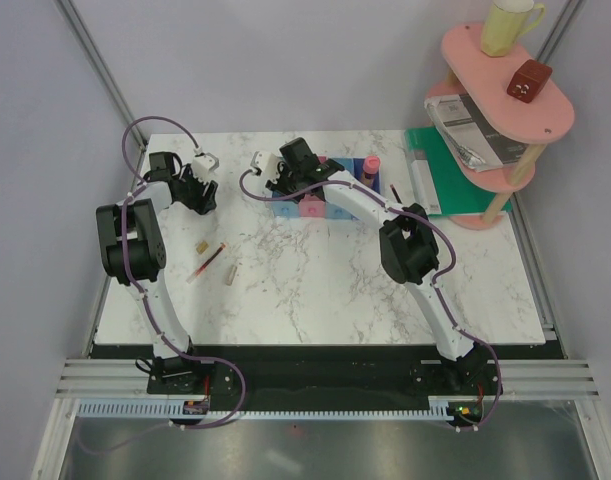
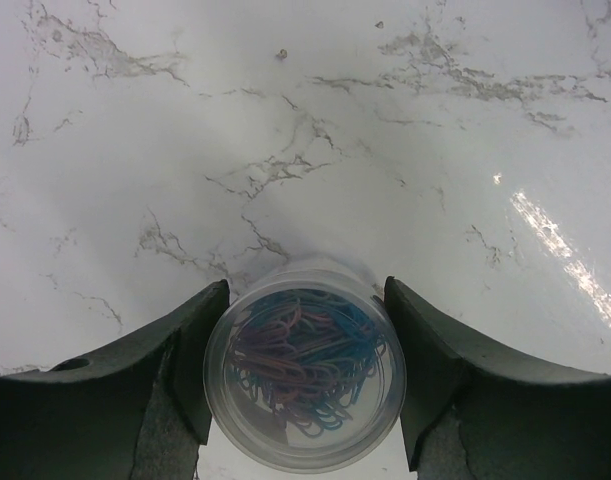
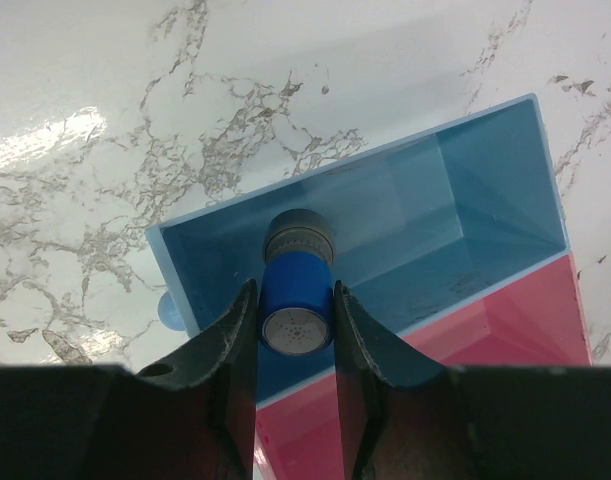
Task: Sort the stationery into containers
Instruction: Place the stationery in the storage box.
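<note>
- The table (image 1: 315, 290) is a glossy white marble-patterned slab with grey veins.
- The blue cylinder (image 3: 297, 283) is short, smooth and round, with a silvery perforated near end and a dark grey ribbed far end. Its long axis runs along the fingers, and the grey end points away from the wrist into the blue bin (image 3: 485, 170).
- The blue bin is a thin-walled rectangular plastic box with an open top. It shares a long wall with the pink-red bin (image 3: 525, 320).
- We see the right pincer (image 3: 293, 300) narrowly parted, both dark fingers pressing the cylinder's sides.
- The clear tub (image 2: 305, 375) is round, transparent plastic filled with tangled blue and reddish paper clips. We view it end-on over the marble.
- We see the left pincer (image 2: 305, 290) spread wide, its fingers against the tub's opposite walls.
- The thin red pen (image 1: 207, 263) lies diagonally, near-left to far-right, on the table's left part. The grey-brown stick (image 1: 230, 272) lies just beside it.
</note>
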Controlling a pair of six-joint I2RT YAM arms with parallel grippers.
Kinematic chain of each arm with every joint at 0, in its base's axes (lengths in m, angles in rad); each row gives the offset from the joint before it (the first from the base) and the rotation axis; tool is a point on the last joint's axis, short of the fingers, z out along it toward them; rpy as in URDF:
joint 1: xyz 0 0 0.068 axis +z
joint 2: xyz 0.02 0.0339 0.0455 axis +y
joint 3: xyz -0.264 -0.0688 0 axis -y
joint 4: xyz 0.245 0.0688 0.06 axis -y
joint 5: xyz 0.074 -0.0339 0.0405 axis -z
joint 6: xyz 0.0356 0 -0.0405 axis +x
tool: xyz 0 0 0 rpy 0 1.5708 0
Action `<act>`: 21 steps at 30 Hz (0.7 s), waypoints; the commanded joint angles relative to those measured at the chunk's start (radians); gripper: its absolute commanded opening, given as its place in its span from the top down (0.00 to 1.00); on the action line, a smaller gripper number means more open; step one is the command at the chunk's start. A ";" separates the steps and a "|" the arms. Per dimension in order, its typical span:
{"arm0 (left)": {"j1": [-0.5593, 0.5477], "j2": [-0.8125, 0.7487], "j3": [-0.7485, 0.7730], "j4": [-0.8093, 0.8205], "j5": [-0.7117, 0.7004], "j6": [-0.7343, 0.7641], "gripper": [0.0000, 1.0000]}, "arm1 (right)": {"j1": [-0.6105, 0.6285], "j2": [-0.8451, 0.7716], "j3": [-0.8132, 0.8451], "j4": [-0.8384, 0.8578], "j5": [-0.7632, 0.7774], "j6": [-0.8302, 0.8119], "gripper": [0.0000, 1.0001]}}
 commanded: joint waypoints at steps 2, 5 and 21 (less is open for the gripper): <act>-0.003 -0.004 -0.006 0.010 0.048 0.017 0.50 | 0.007 0.013 0.003 0.013 0.000 -0.025 0.81; -0.003 -0.005 -0.005 0.008 0.049 0.018 0.51 | 0.009 0.015 0.004 0.015 0.008 -0.034 0.61; -0.008 -0.033 -0.013 -0.001 0.072 0.000 0.80 | 0.010 -0.037 0.026 0.102 0.094 -0.026 0.17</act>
